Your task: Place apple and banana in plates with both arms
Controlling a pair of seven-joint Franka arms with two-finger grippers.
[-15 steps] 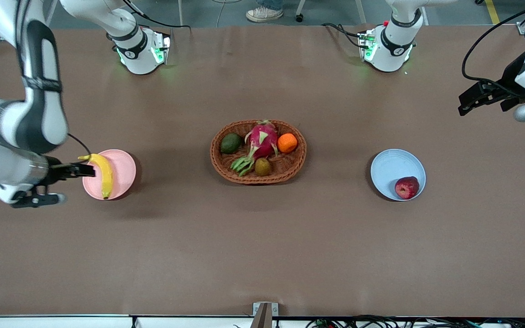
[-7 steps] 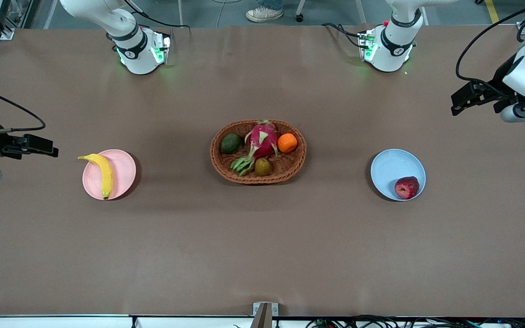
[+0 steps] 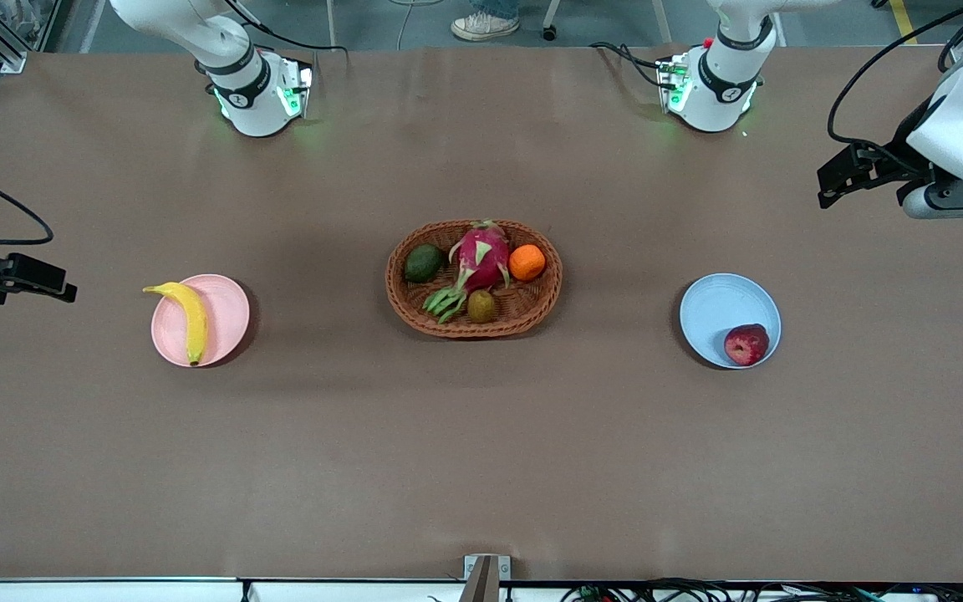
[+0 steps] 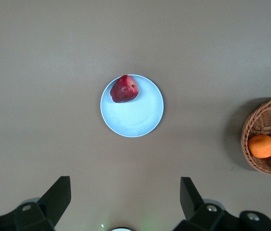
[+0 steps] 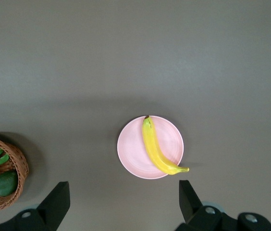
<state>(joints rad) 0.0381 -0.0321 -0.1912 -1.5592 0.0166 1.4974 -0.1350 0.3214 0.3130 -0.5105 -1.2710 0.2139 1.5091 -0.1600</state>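
The yellow banana [image 3: 190, 318] lies on the pale pink plate [image 3: 226, 322] toward the right arm's end of the table; both also show in the right wrist view, the banana [image 5: 155, 149] on the plate [image 5: 130, 151]. The dark red apple [image 3: 746, 344] sits in the light blue plate [image 3: 720, 305] toward the left arm's end; the left wrist view shows the apple [image 4: 124, 89] on that plate [image 4: 138, 113]. My right gripper [image 3: 30, 278] is open and empty, raised at the table's end beside the pink plate. My left gripper [image 3: 845, 177] is open and empty, raised high at the table's other end.
An oval wicker basket [image 3: 532, 313] stands at the table's middle with a pink dragon fruit [image 3: 481, 257], an orange [image 3: 527, 262], an avocado [image 3: 424, 262] and a kiwi [image 3: 481, 306]. The two arm bases [image 3: 260, 88] stand along the edge farthest from the front camera.
My right gripper has pulled away from the banana and pink plate, rising toward its end of the table. My left gripper has drifted slightly inward. The fruits have not moved.
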